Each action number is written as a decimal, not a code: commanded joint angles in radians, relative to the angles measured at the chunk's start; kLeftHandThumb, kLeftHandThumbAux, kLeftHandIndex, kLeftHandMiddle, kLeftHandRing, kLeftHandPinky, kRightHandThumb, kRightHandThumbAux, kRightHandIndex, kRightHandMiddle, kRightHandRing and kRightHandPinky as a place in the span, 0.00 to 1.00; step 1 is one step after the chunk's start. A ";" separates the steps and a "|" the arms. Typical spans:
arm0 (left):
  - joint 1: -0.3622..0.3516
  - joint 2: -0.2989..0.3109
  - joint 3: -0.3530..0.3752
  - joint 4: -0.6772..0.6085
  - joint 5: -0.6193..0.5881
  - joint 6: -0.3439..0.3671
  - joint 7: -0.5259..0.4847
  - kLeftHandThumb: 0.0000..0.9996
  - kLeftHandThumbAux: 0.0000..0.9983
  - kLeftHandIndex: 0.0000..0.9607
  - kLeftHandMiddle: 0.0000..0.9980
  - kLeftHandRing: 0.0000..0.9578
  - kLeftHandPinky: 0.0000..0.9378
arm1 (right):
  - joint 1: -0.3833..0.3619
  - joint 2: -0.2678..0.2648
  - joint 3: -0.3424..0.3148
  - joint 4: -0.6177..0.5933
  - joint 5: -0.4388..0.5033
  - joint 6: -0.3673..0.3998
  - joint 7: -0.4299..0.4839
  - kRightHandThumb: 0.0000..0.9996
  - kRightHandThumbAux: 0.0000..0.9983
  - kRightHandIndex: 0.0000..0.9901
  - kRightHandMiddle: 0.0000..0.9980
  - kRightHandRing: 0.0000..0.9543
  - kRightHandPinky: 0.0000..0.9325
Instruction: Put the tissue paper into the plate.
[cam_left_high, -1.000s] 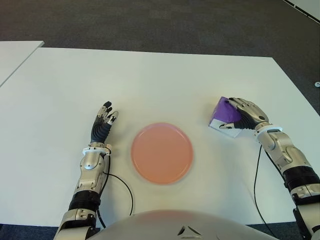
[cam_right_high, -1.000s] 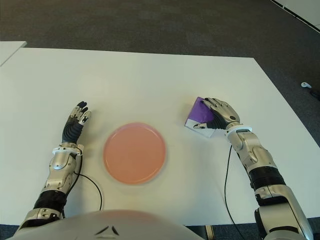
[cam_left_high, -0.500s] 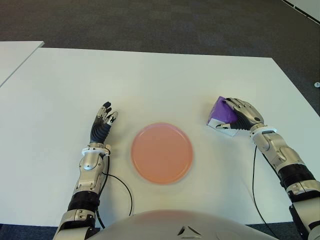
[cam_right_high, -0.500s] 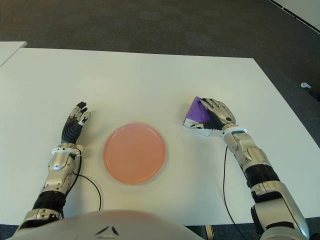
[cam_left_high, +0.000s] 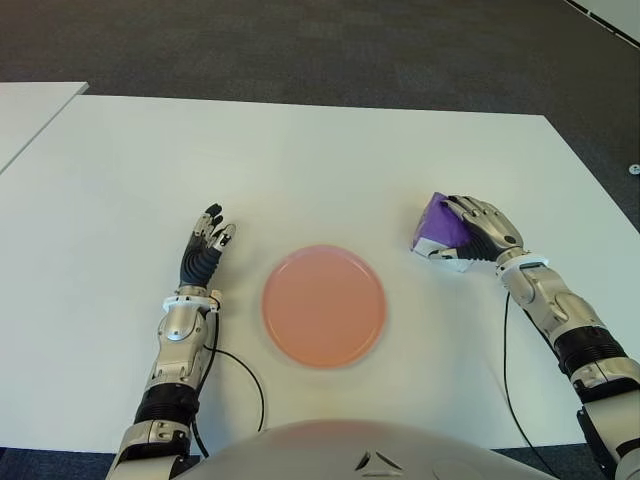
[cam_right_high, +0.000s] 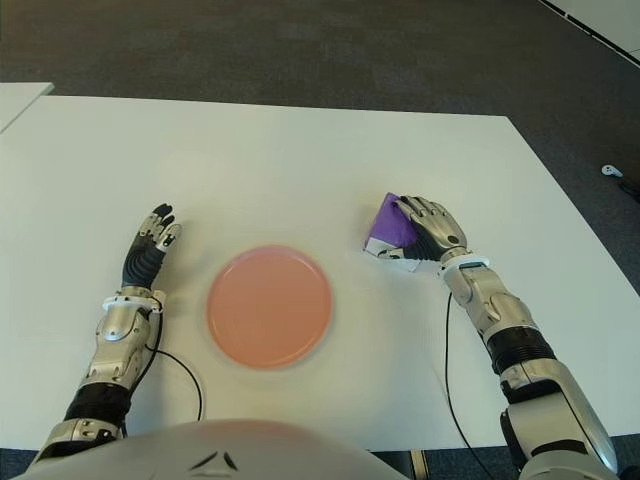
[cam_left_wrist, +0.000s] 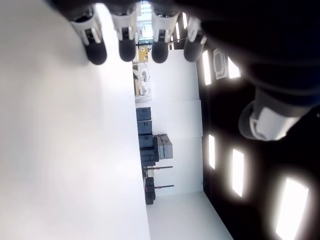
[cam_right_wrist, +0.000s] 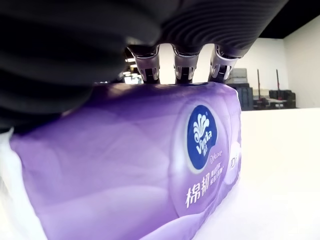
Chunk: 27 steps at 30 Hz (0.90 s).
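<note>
Right hand (cam_left_high: 480, 228), fingers wrapped over the purple tissue pack (cam_left_high: 437, 227), has apparently nudged it toward the pink plate (cam_left_high: 323, 306); left hand (cam_left_high: 205, 247) spread, idle.

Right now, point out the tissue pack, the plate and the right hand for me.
tissue pack (cam_left_high: 437, 225), left eye view, on its purple wrapper.
plate (cam_left_high: 323, 305), left eye view, on its pink middle.
right hand (cam_left_high: 484, 229), left eye view, on its back, fingers wrapped over the pack.
</note>
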 joint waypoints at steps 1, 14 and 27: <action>0.033 -0.001 0.000 0.018 0.003 0.038 0.000 0.00 0.46 0.00 0.00 0.00 0.00 | 0.080 0.022 0.047 0.006 -0.024 -0.007 0.030 0.13 0.43 0.00 0.00 0.00 0.00; 0.041 -0.001 -0.002 0.005 -0.002 0.039 -0.007 0.00 0.45 0.00 0.00 0.00 0.00 | 0.103 0.072 0.194 0.141 -0.195 0.042 -0.178 0.14 0.43 0.00 0.00 0.00 0.00; 0.040 -0.005 0.003 0.010 -0.001 0.033 0.003 0.00 0.46 0.00 0.00 0.00 0.00 | 0.098 0.090 0.307 0.156 -0.304 0.181 -0.324 0.11 0.40 0.00 0.00 0.00 0.00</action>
